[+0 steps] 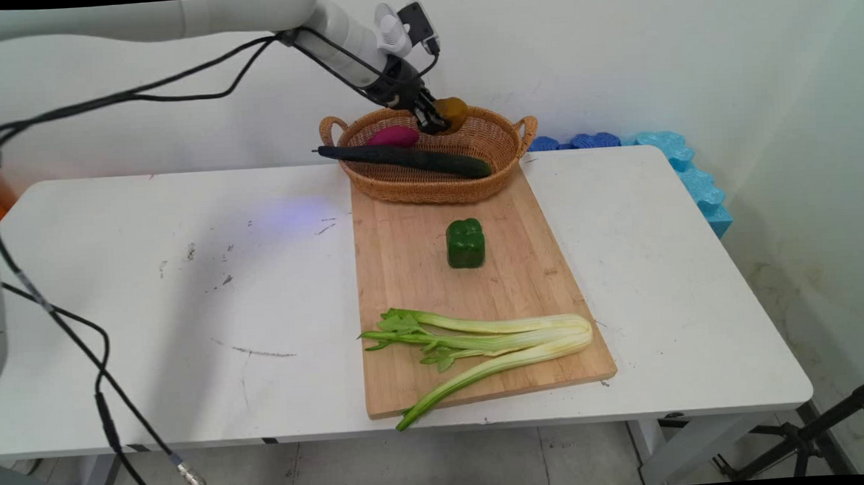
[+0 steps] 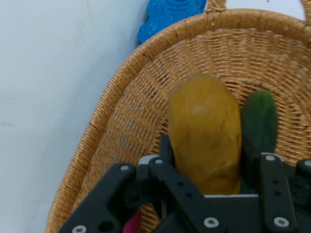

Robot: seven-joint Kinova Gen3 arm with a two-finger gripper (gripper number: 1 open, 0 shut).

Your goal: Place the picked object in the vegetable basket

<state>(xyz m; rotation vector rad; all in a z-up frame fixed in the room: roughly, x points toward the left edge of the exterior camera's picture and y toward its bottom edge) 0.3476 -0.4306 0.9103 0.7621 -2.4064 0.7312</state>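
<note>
- At left in the wicker basket [image 1: 429,187] on the white surface [image 1: 147,302], we see a purple vegetable [image 1: 393,136] and a dark cucumber [image 1: 405,159].
- Right of them, the tool [image 1: 437,120] pinches a yellow-brown potato [image 2: 204,136] above the basket, its long axis running straight out between the fingers [image 2: 167,155].

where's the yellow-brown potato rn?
Main view: yellow-brown oval potato held in the black end effector over the woven wicker basket, above the dark green cucumber.
</note>
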